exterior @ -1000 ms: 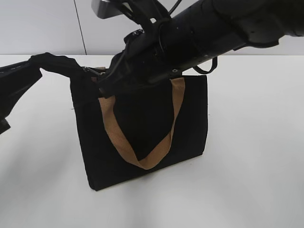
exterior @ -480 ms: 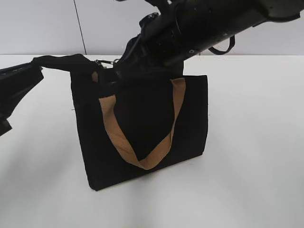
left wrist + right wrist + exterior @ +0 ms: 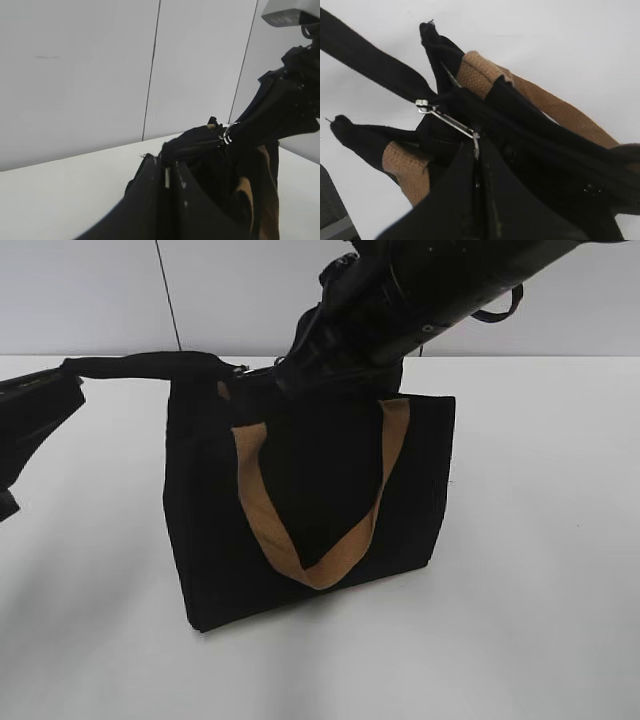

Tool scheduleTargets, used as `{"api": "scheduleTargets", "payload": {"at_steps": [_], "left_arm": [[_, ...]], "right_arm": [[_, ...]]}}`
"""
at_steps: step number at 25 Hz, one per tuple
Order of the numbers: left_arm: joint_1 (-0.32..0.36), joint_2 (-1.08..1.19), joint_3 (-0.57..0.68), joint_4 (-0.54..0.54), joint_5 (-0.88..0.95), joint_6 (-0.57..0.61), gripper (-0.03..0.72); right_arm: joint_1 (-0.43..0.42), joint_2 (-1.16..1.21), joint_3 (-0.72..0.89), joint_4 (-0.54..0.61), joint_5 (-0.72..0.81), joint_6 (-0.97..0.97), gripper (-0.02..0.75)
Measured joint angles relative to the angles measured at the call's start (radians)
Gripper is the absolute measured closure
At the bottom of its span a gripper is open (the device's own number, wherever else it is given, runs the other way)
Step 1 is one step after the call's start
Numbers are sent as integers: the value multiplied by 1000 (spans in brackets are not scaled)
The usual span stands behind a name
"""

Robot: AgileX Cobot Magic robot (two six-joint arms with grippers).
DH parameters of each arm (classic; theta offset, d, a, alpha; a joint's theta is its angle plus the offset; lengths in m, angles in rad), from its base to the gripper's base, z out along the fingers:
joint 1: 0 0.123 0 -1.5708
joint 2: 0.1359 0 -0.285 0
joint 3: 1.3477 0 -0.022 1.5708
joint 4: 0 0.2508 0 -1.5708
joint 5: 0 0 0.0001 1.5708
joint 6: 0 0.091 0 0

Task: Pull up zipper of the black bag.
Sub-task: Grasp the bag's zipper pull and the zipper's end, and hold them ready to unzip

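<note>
Mid-pull on the zipper: I judge the closing to be under way but not finished. In the right wrist view the silver pull [image 3: 447, 120] of the zipper [image 3: 427, 106] lies stretched out from the slider at centre left of the frame to my right pincer [image 3: 476, 146], whose two dark fingers meet on the pull's far end, so I read that pincer as clamped on the pull. Left of the slider a black fabric tail [image 3: 365, 55] runs taut to the upper left corner; in the exterior view the same tail [image 3: 140, 365] reaches toward my left pincer [image 3: 45, 400] at the left edge. That pincer is closed on the tail. How much of the zip line already lies shut I cannot tell, because the right arm hides the bag's top edge to the right of the slider. The black bag [image 3: 310, 500] stands upright on the white bench [image 3: 540, 570], at centre frame in the exterior view. It is boxy, of matte fabric, with a tan handle [image 3: 320, 510] hanging in a loop down its front panel; the second tan handle [image 3: 402, 167] shows at upper right of the right wrist view.
</note>
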Motion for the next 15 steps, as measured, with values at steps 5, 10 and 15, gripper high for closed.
{"api": "scheduleTargets", "payload": {"at_steps": [5, 10, 15], "left_arm": [[-1, -24, 0, 2, 58, 0, 679], [-2, -27, 0, -15, 105, 0, 679], [-3, -27, 0, -22, 119, 1, 679]], "right_arm": [[-10, 0, 0, -2, 10, 8, 752], [-12, 0, -16, -13, 20, 11, 752], [-13, 2, -70, -51, 45, 26, 752]]}}
